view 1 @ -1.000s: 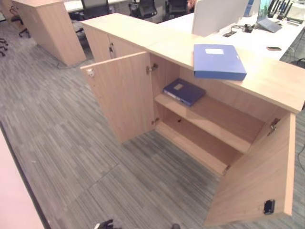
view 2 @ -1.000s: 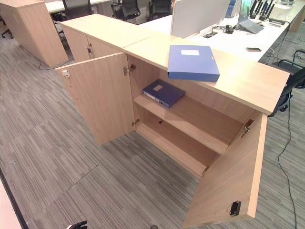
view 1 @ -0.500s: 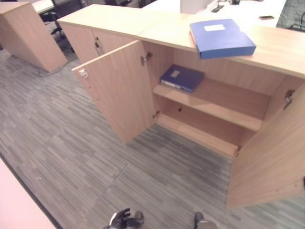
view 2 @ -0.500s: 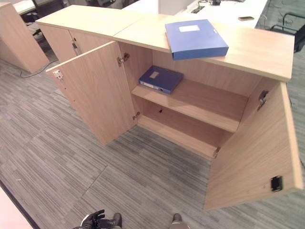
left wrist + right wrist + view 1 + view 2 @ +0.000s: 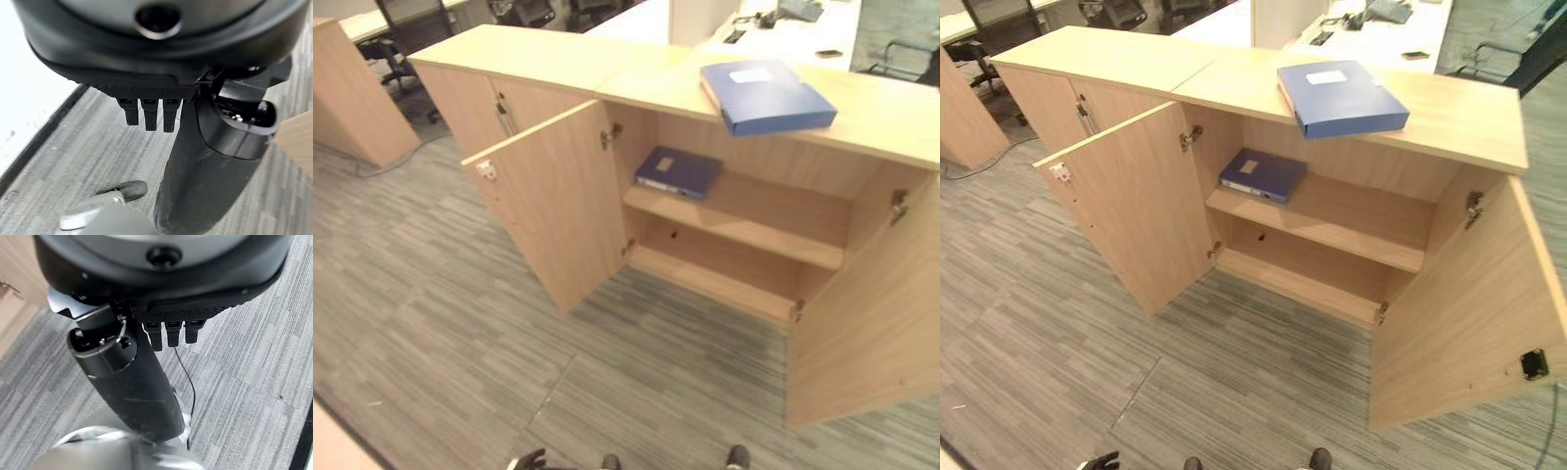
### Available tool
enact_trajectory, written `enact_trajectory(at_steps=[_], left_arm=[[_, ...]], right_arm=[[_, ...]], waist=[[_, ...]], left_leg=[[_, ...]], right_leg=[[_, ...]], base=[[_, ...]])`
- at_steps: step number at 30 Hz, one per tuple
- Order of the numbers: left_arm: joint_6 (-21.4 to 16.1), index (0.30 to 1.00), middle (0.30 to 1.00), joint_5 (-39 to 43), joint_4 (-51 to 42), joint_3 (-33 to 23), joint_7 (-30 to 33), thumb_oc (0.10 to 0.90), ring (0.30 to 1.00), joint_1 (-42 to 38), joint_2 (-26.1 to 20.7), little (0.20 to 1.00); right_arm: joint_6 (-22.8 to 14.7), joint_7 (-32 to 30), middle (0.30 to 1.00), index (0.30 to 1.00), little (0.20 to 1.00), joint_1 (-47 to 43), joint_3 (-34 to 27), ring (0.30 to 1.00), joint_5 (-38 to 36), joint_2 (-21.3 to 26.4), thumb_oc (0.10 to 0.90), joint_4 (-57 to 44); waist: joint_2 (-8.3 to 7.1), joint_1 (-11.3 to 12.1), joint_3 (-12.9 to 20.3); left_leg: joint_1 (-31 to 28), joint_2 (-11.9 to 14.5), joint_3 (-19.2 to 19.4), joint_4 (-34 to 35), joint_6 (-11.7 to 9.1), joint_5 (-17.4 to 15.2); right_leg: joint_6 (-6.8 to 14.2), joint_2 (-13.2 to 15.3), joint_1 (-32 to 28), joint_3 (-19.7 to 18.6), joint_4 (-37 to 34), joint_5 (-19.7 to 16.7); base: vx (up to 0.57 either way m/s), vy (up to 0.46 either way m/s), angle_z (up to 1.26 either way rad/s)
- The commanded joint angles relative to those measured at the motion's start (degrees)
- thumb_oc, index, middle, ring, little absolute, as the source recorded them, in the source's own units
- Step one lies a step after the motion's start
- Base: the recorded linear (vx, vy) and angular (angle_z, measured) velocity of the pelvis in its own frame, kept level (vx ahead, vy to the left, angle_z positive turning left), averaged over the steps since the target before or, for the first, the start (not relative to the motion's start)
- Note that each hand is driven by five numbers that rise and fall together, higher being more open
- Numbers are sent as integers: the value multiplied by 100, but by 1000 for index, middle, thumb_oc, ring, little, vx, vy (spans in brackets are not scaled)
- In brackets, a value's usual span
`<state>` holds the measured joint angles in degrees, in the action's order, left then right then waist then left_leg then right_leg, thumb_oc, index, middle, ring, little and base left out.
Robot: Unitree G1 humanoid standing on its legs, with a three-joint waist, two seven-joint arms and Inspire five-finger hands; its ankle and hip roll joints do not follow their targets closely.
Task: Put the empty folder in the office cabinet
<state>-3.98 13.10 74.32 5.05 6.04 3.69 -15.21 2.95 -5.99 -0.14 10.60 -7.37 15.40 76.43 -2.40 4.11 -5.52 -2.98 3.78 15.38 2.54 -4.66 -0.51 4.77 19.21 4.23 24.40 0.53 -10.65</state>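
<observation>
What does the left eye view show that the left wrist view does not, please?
The left eye view gives the office cabinet with both doors open, the blue folder lying on its top and a darker folder on its upper shelf. The left wrist view gives the left hand close up, fingers relaxed, holding nothing. Both share the grey carpet, and the left hand also peeks in at the eye view's bottom edge.

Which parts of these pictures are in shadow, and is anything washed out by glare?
Right eye view: the cabinet's lower compartment lies in shade under its shelf; the blue folder on top is evenly lit; the white desk behind looks brightest. Left wrist view: the left hand is dark against the lit floor.
</observation>
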Motion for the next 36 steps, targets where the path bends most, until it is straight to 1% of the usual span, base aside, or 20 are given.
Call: enact_trajectory(at_steps=[1, 4, 7, 9, 10, 12, 14, 15, 18, 19, 21, 22, 23, 24, 26, 27, 32, 33, 35, 36], left_arm=[[-32, 900, 900, -44, 162, -41, -58, 800, 900, -23, -23, 900], [1, 900, 900, -174, 239, 13, -123, 800, 900, 39, 56, 900], [53, 900, 900, -268, 250, 71, -163, 800, 900, 79, 73, 900], [57, 900, 900, -335, 213, 111, -147, 800, 900, 80, 46, 900], [49, 900, 900, -305, 173, 137, -143, 800, 900, 67, 67, 900], [50, 900, 900, -239, 129, 166, -171, 800, 900, 36, 94, 900], [70, 900, 900, -286, 122, 203, -217, 800, 900, -16, 94, 900], [77, 900, 900, -383, 136, 235, -236, 800, 900, -72, 84, 900], [66, 900, 900, -501, 171, 242, -231, 800, 900, -180, 62, 900], [64, 900, 900, -465, 160, 228, -211, 800, 900, -183, 68, 900], [76, 900, 900, -378, 141, 257, -170, 800, 900, -258, 111, 900], [76, 900, 900, -377, 141, 257, -170, 800, 900, -257, 113, 900], [91, 900, 900, -312, 105, 275, -174, 800, 900, -274, 123, 900], [101, 900, 900, -301, 69, 434, -176, 800, 900, -433, 161, 900], [114, 900, 900, -386, 91, 569, -168, 800, 900, -487, 182, 900], [113, 900, 900, -386, 93, 571, -168, 800, 900, -487, 183, 900], [86, 900, 900, -394, -81, 810, -139, 800, 900, -698, 255, 900], [54, 900, 900, -366, -184, 902, -98, 800, 900, -777, 272, 900], [21, 900, 900, -359, -258, 947, -70, 800, 900, -826, 283, 900], [28, 900, 900, -350, -328, 940, -71, 800, 900, -818, 260, 900]], right_arm=[[-152, 53, 900, 900, 900, -496, 146, 900, 132, 259, 800, -117], [-141, 102, 900, 900, 900, -514, 197, 900, 218, 249, 800, -211], [-138, 132, 900, 900, 900, -570, 285, 900, 273, 248, 800, -481], [-165, 139, 900, 900, 900, -606, 400, 900, 295, 216, 800, -619], [-175, 122, 900, 900, 900, -722, 517, 900, 300, 209, 800, -675], [-186, 77, 900, 900, 900, -876, 574, 900, 259, 243, 800, -652], [-190, 57, 900, 900, 900, -952, 551, 900, 233, 309, 800, -633], [-181, 62, 900, 900, 900, -986, 520, 900, 215, 340, 800, -634], [-172, 69, 900, 900, 900, -918, 468, 900, 224, 363, 800, -554], [-164, 55, 900, 900, 900, -905, 475, 900, 238, 365, 800, -528], [-134, 18, 900, 900, 900, -828, 374, 900, 235, 422, 800, -391], [-134, 18, 900, 900, 900, -827, 374, 900, 235, 424, 800, -390], [-114, -2, 900, 900, 900, -737, 343, 900, 236, 416, 800, -348], [-78, -38, 900, 900, 900, -555, 279, 900, 232, 422, 800, -205], [-36, -48, 900, 900, 900, -441, 238, 900, 222, 377, 800, -51], [-38, -48, 900, 900, 900, -440, 238, 900, 222, 377, 800, -49], [19, -35, 900, 900, 900, -305, 336, 900, 356, 334, 800, 154], [37, -43, 900, 900, 900, -312, 381, 900, 391, 325, 800, 207], [36, -47, 900, 900, 900, -316, 404, 900, 385, 301, 800, 233], [33, -58, 900, 900, 900, -348, 469, 900, 387, 255, 800, 260]], waist=[[432, 132, -114], [434, 144, -118], [475, 65, -247], [528, -14, -311], [594, -98, -365], [567, -154, -475], [481, -263, -539], [346, -369, -556], [211, -473, -428], [175, -462, -385], [238, -566, -181], [241, -571, -172], [341, -563, -121], [384, -687, -59], [413, -775, 19], [415, -777, 25], [432, -830, 44], [445, -846, 54], [444, -853, 69], [380, -818, 42]], left_leg=[[355, -156, -511, 71, 309, -20], [267, -409, -591, 152, 477, -95], [67, -682, -718, 193, 700, -225], [-24, -655, -782, 191, 729, -290], [-142, -569, -831, 192, 702, -319], [-270, -607, -941, 81, 680, -454], [-505, -722, -1101, -91, 649, -725], [-578, -841, -1176, -161, 650, -769], [-925, -865, -1362, -118, 578, -1020], [-1025, -870, -1356, -118, 589, -1125], [-1217, -609, -1403, -181, 441, -1285], [-1207, -607, -1408, -185, 440, -1289], [-1328, -393, -1441, -234, 382, -1433], [-1448, -165, -1601, -238, 267, -1458], [-1495, 78, -1633, -168, 142, -1239], [-1495, 80, -1635, -159, 139, -1236], [-1402, 365, -1698, -96, -16, -669], [-1331, 478, -1705, -122, -71, -289], [-1230, 600, -1649, -369, -133, 29], [-882, 660, -1533, -1108, -153, 367]], right_leg=[[431, -297, -514, -140, 346, 977], [547, -32, -498, -283, 771, 724], [632, 480, -158, -452, 1786, 44], [499, 324, 62, -621, 2145, 268], [294, -268, 501, -766, 2048, 812], [291, -774, 830, -728, 1459, 760], [410, -1118, 1098, -622, 439, 390], [428, -1135, 1234, -618, -17, 117], [466, -1181, 1052, -608, -485, 81], [386, -1115, 999, -557, -300, 46], [312, -1037, 1141, -395, 184, 195], [312, -1034, 1153, -391, 197, 205], [301, -1080, 1112, -357, 547, 445], [188, -999, 1224, -260, 1205, 785], [124, -1028, 1254, -263, 1438, 958], [123, -1027, 1261, -260, 1448, 967], [18, -1187, 1453, -223, 1693, 1208], [-44, -1288, 1534, -265, 1756, 1307], [-148, -1442, 1535, -342, 1733, 1416], [-274, -1645, 1281, -490, 1510, 1525]], base=[[118, 160, 6], [85, 213, 11], [57, 240, 21], [119, 123, 26], [201, 54, 17], [247, -23, -8], [344, -67, -9], [366, -75, 25], [373, -101, 106], [438, -146, 116], [410, -144, 38], [390, -127, 20], [517, -215, 71], [629, -286, 79], [381, -218, 73], [204, -134, 61], [214, -173, 24], [287, -266, 19], [290, -289, 3], [305, -333, -26]])
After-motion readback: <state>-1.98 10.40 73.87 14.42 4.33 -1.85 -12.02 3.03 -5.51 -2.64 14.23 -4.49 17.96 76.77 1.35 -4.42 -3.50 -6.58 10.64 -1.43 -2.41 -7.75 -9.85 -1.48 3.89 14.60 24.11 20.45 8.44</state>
